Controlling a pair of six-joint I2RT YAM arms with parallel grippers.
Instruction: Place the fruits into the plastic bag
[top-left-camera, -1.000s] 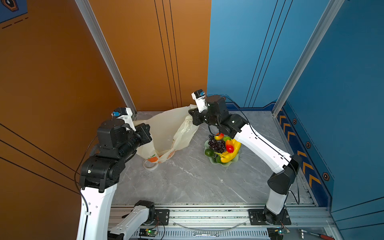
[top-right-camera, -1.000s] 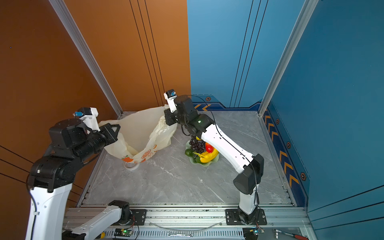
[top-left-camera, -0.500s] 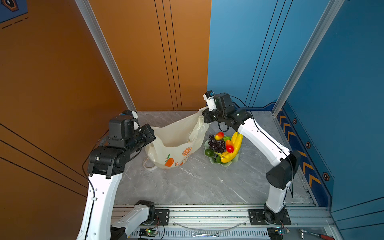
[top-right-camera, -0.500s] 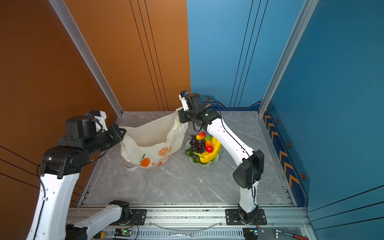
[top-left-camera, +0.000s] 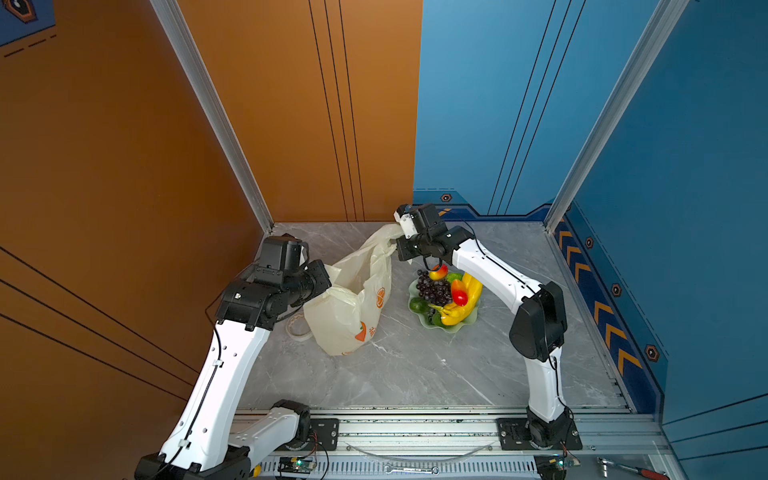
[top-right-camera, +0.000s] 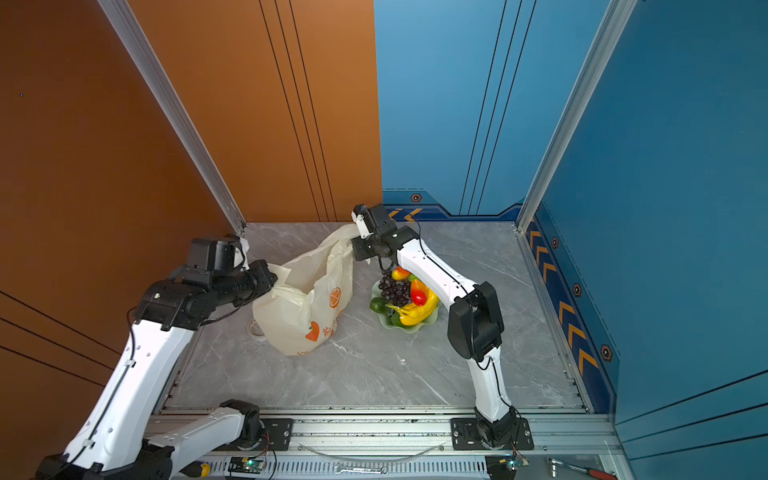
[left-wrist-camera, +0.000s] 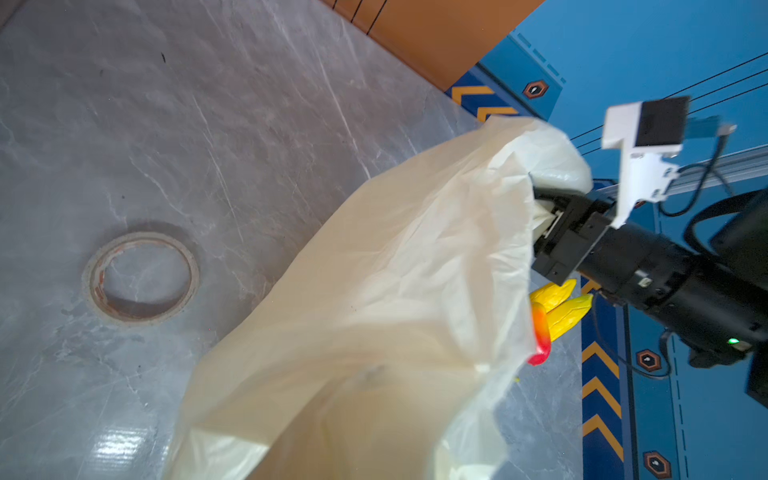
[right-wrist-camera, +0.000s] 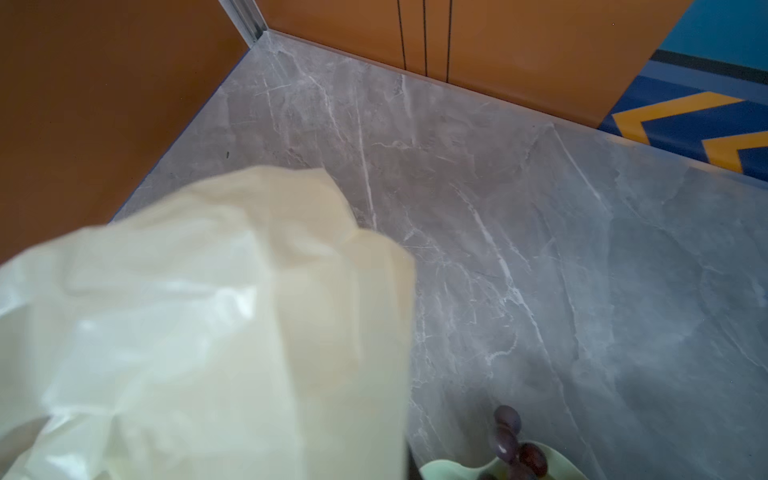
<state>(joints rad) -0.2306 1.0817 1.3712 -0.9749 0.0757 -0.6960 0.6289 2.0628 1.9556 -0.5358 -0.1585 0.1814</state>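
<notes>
While the right gripper (left-wrist-camera: 540, 214) is clamped shut on the rim of the plastic bag (top-left-camera: 353, 307) and the left gripper (top-left-camera: 327, 277) seemingly on its opposite edge, the fruits (top-left-camera: 446, 291) sit in the dish (top-left-camera: 467, 325) just beside it. Pulling harder could tear the film or slip it free.

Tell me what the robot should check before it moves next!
1. Left gripper shut on bag: ok.
2. Right gripper shut on bag: ok.
3. Bag mouth open between them: ok.
4. Fruits in bag: not ok, those seen lie in the dish.
5. A gripper free to pick fruit: not ok, both hold the bag.
6. Tape ring clear of bag: ok.
</notes>
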